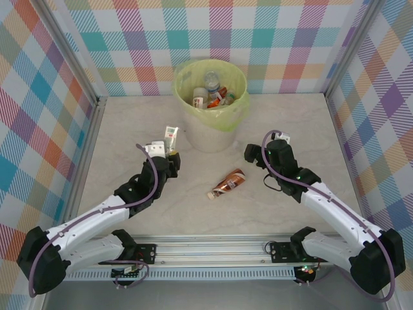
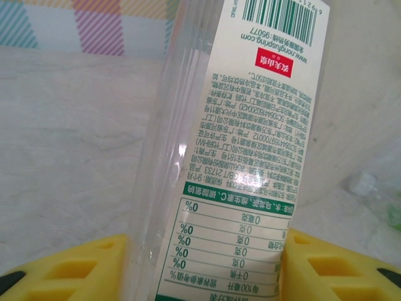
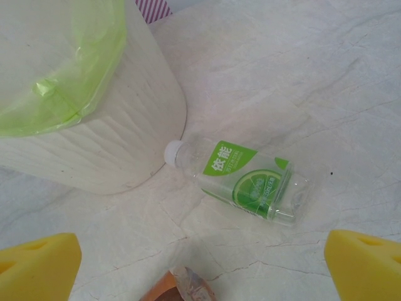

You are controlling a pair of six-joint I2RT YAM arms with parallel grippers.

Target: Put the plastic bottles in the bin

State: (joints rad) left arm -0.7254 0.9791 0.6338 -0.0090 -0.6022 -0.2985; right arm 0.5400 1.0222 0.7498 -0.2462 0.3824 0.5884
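Left claw (image 1: 169, 154) clamped low on clear plastic bottle with white-green label (image 1: 170, 137), upside down, just left of round beige bin (image 1: 210, 139): judged grip for carry over rim. Brown-labelled clear bottle (image 1: 227, 184) lies on worktop (image 1: 129, 129). Right claw (image 1: 253, 155) spread wide, empty, near it.

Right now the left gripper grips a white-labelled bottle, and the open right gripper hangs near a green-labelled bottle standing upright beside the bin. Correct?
One thing is wrong: the green-labelled bottle lies on its side, not upright, as the right wrist view shows, its cap toward the bin. The left gripper does grip the white-labelled bottle, and the right gripper is open.
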